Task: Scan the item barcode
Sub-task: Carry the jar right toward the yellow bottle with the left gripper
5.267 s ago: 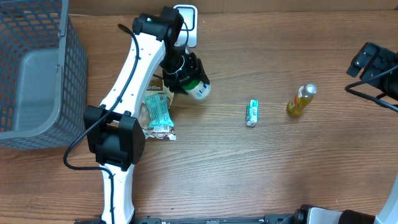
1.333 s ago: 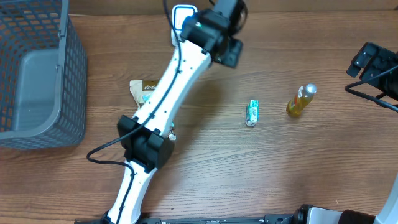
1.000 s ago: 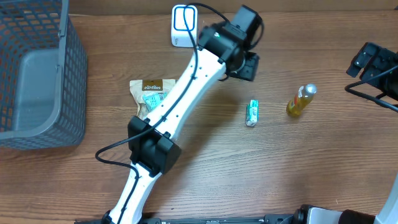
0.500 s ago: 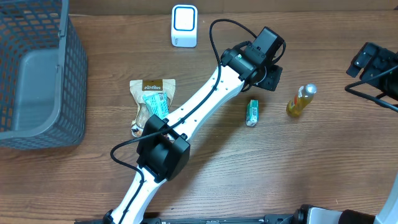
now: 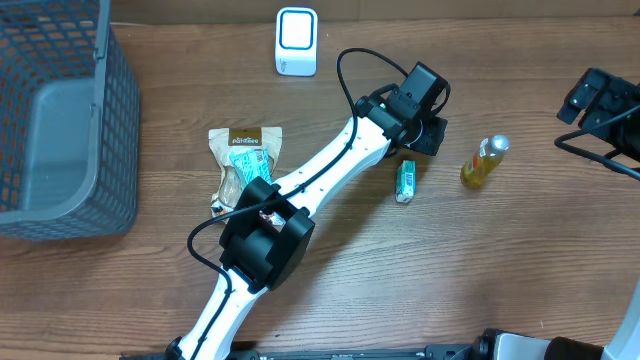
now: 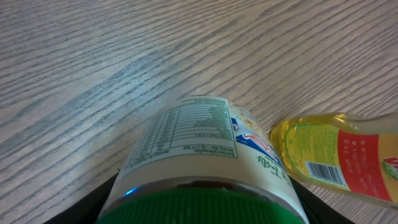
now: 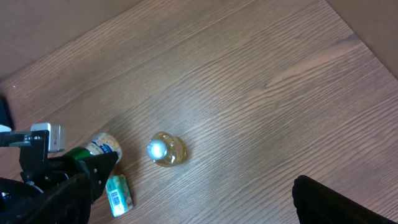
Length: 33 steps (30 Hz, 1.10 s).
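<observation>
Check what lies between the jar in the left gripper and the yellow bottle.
Nothing: bare table separates jar and bottle in the right wrist view.

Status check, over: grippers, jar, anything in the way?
Left gripper shut on jar. Right gripper open, off to the right. Bottle and small green pack close by jar; scanner far behind.

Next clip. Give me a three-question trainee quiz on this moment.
1. True or false: the left gripper holds a jar.
2. Which is nearest the jar? A basket; B bottle; C snack bag.
3. Fill in: the right gripper is ___ (open/shut).
Key: 1 true; 2 B; 3 open.
</observation>
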### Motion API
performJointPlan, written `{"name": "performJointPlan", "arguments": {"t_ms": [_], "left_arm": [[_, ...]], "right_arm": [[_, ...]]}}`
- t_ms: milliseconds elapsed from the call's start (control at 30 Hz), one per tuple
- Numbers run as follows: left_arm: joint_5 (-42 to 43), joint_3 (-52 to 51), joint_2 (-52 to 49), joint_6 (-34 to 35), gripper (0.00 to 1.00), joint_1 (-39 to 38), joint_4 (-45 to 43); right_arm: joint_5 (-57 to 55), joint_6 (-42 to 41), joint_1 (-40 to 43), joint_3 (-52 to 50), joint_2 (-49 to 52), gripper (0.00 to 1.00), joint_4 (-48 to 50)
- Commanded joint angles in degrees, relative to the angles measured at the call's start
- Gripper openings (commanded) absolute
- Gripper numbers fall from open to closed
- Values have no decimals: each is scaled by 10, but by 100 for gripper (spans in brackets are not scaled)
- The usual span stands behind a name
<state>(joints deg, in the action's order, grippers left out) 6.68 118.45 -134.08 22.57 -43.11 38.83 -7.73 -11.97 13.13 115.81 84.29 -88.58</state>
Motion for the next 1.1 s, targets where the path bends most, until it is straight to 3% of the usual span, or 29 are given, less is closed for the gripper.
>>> {"name": "performJointPlan", "arguments": {"t_ms": [0, 267, 467, 800, 1067], "left_arm": [[2, -9, 3, 6, 9, -2, -16], [0, -11, 2, 6, 9, -6, -22], [-72, -11, 2, 6, 11, -26, -24], [-75, -11, -5, 5, 9, -30, -28], [-82, -11, -25, -7, 15, -30, -40]], "right_arm": [[-1, 3, 1, 1, 0, 100, 2], [-1, 3, 1, 1, 0, 100, 2], [-1, 3, 1, 1, 0, 100, 2], [-1, 3, 1, 1, 0, 100, 2], [-1, 3, 1, 1, 0, 100, 2]]}}
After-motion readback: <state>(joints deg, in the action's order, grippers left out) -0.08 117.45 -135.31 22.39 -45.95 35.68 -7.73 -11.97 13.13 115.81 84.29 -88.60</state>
